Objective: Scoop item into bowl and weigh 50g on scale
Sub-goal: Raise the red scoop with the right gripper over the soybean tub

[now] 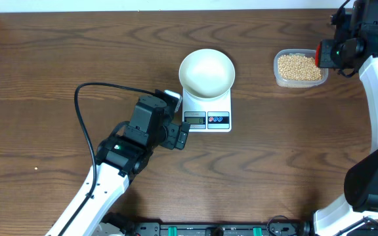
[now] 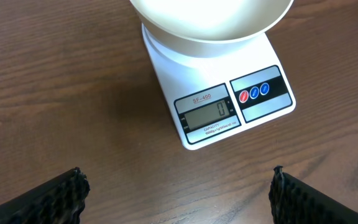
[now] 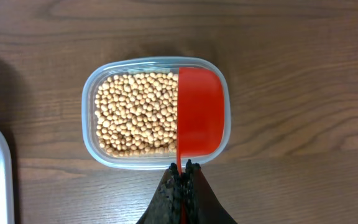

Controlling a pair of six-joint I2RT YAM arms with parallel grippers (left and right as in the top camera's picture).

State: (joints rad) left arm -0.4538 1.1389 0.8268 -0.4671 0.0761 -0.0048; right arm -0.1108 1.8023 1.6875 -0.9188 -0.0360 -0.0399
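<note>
Right hand (image 3: 180, 171) clamped on red scoop (image 3: 199, 112) over soybeans (image 3: 135, 112) in clear tub (image 3: 91, 87), left hand (image 2: 178, 193) spread wide near scale (image 2: 166, 74) marked SF-400, display (image 2: 207, 114) reading 0, white bowl (image 2: 210, 18) atop it, wood tabletop (image 2: 55, 93) beneath.

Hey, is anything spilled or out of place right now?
Nothing stands out. The beans are all inside the tub, the red scoop is held over it, the bowl sits on the scale, and the display reads zero.
</note>
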